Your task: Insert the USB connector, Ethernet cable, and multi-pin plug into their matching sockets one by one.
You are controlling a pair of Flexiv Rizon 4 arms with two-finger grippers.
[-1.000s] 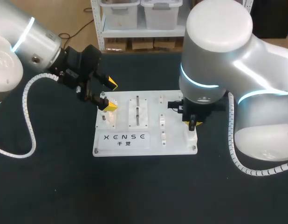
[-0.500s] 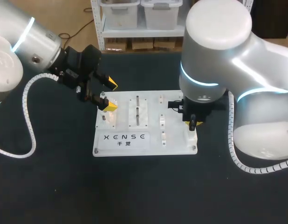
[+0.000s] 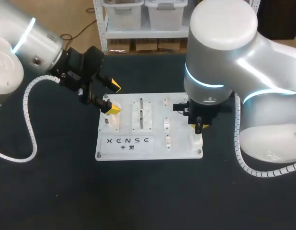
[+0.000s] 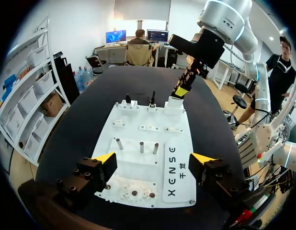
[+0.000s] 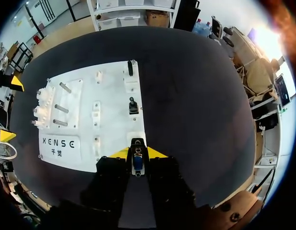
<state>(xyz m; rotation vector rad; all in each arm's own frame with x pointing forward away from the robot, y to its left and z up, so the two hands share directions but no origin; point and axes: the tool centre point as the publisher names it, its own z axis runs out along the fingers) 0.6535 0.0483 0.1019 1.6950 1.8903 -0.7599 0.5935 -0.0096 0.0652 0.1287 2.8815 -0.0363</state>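
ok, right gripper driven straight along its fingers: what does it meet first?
Likely the white socket block on the board, just ahead of the connector in the right gripper; depth unclear.

The left gripper (image 4: pixel 153 159) hangs wide open over the white board (image 4: pixel 178 138), right gripper (image 4: pixel 180 91) at its far edge.

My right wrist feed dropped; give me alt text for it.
The right claw grips a small metal connector between its yellow tips, above the white board's edge. A black fitting stands on the board ahead of it.
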